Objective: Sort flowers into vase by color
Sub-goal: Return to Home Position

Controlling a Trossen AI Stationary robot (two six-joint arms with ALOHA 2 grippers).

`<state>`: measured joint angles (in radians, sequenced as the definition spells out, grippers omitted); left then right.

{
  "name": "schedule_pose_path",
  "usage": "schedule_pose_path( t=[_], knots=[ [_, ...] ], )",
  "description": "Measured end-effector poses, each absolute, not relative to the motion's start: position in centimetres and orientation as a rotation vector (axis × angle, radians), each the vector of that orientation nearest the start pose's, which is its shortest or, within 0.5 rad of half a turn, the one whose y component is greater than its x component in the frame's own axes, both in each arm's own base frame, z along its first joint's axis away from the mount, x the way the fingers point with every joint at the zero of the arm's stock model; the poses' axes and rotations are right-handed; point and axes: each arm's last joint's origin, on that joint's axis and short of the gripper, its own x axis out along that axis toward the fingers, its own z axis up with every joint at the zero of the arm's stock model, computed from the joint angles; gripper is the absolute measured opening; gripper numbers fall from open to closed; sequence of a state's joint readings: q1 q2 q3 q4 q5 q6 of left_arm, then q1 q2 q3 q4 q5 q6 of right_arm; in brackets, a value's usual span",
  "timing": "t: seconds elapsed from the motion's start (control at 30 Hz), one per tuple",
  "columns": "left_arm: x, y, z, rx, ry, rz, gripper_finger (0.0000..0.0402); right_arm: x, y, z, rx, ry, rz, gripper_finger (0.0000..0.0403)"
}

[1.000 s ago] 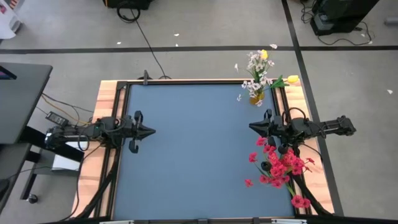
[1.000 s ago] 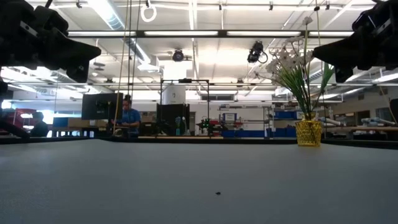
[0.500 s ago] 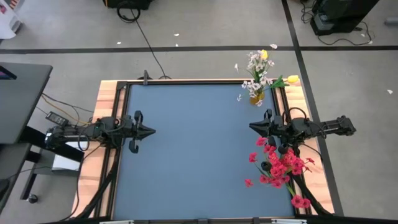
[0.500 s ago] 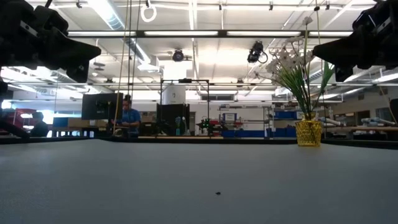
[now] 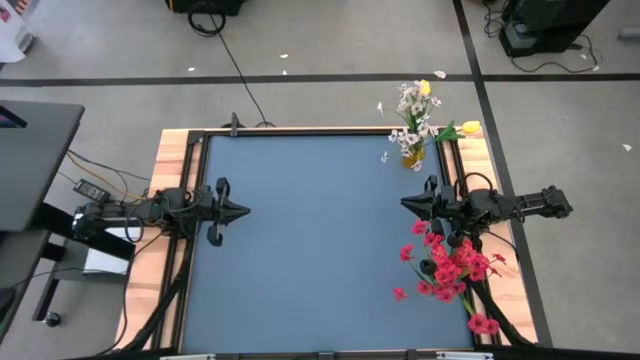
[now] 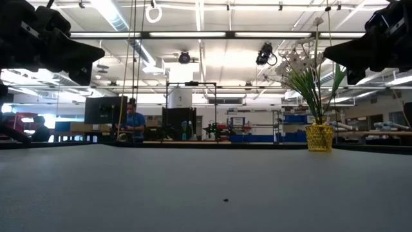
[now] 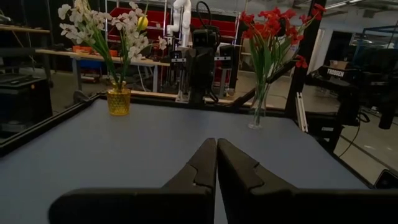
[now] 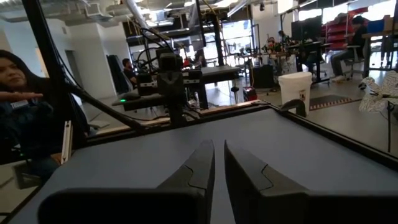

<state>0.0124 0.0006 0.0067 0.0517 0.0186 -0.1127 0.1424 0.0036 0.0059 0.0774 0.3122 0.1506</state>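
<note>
Surface [image 5: 320, 240] contents are unchanged over the last second. Left tool [image 5: 240, 211] and right tool [image 5: 408, 204] are parked at its sides, closed or nearly so, and empty. Red flowers [image 5: 450, 265] and white flowers [image 5: 412, 110] are vased, so sorting is judged done.

Seen from above, the red flowers [image 5: 450, 268] hide the clear vase [image 7: 256, 114] entirely, and the white sprays [image 5: 412, 110] cover most of the yellow vase [image 5: 409, 158]. At desk level the left claw [image 6: 96, 55] and right claw [image 6: 331, 53] are only dark shapes, with the 2 arms behind them cut by the picture's edges. In the left wrist view the white bunch runs past the frame. In the right wrist view 1 white blossom [image 8: 378, 93] and a person [image 8: 18, 81] are clipped at the edges.
</note>
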Motion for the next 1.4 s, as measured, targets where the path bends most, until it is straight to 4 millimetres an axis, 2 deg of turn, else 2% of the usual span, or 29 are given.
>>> schedule_pose_path(
  t=[1.4],
  knots=[
    [9.78, -0.09, 16.98, -0.112, -0.047, -0.025, 0.002, 9.62, 0.48, 17.26, 0.168, -0.09, -0.164, 0.0046]
  ],
)
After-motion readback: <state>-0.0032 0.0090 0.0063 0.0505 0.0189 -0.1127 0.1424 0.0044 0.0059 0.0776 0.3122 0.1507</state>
